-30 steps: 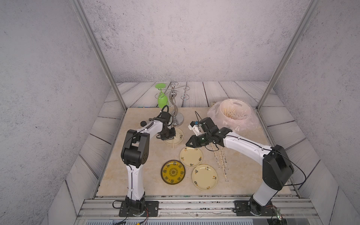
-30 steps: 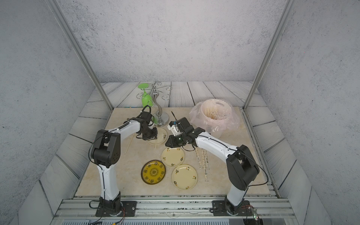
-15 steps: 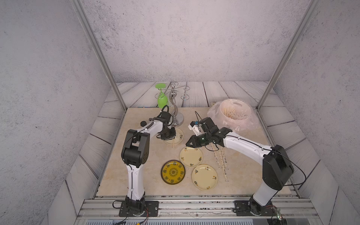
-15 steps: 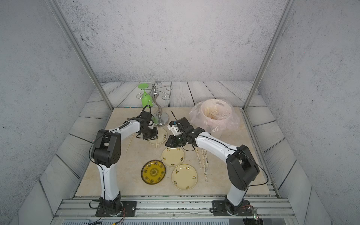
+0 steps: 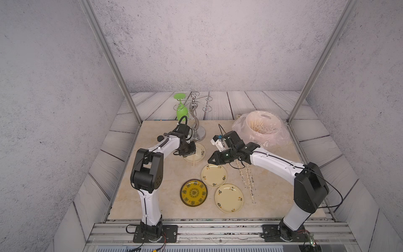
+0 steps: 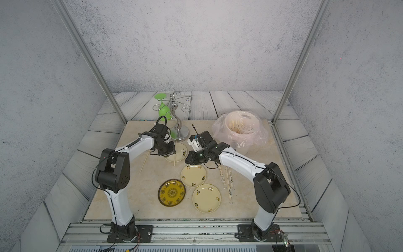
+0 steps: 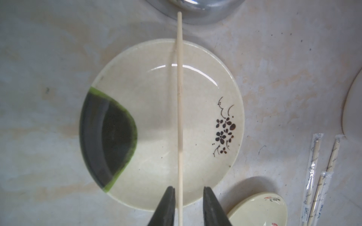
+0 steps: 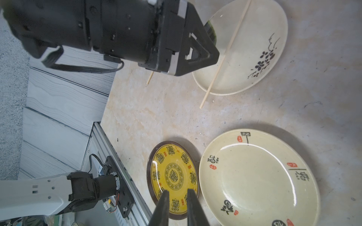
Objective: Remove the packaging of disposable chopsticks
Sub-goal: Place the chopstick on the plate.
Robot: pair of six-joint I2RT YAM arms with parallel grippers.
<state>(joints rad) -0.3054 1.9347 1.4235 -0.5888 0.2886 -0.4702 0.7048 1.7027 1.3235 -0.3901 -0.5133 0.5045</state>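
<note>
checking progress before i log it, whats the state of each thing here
left gripper: open, astride the bare chopstick
right gripper: narrowly open, nothing seen between
bare chopstick: unwrapped, lying across the flower plate
second bare chopstick: unwrapped, on the table
wrapped chopsticks: unopened, on the table
green glass: hanging upside down on the rack
bin: bagged, partly filled
yellow plate: empty

Open table [image 5: 185, 212] strip at front; rack base [image 5: 198, 133] just beyond left claw [image 7: 188, 187].
</note>
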